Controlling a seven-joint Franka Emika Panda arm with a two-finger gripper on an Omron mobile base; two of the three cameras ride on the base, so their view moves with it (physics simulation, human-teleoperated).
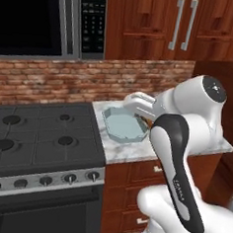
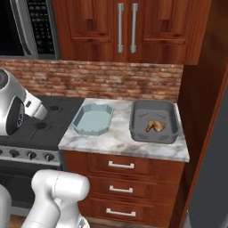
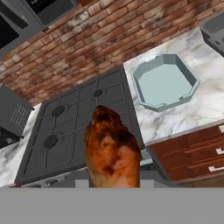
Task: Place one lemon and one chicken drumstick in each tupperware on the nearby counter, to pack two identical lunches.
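Observation:
A browned chicken drumstick (image 3: pixel 113 148) fills the lower middle of the hand view, and my gripper (image 3: pixel 113 180) is shut on it, its fingers hidden behind the meat. I hold it high in front of the black stove (image 3: pixel 78 127). The pale blue-grey tupperware (image 3: pixel 165 83) (image 2: pixel 92 119) (image 1: pixel 125 124) stands empty on the marbled counter (image 2: pixel 120 142). To its right, the dark grey tupperware (image 2: pixel 153 106) holds a second chicken drumstick (image 2: pixel 155 126). The lemon is out of view.
The stove (image 1: pixel 38 132) adjoins the counter's left edge, with a microwave (image 1: pixel 42 18) above it. A brick wall (image 2: pixel 107 80) and wooden upper cabinets (image 2: pixel 129 26) back the counter. A tall dark panel (image 2: pixel 200 111) closes off the right side. Drawers (image 2: pixel 120 167) sit below.

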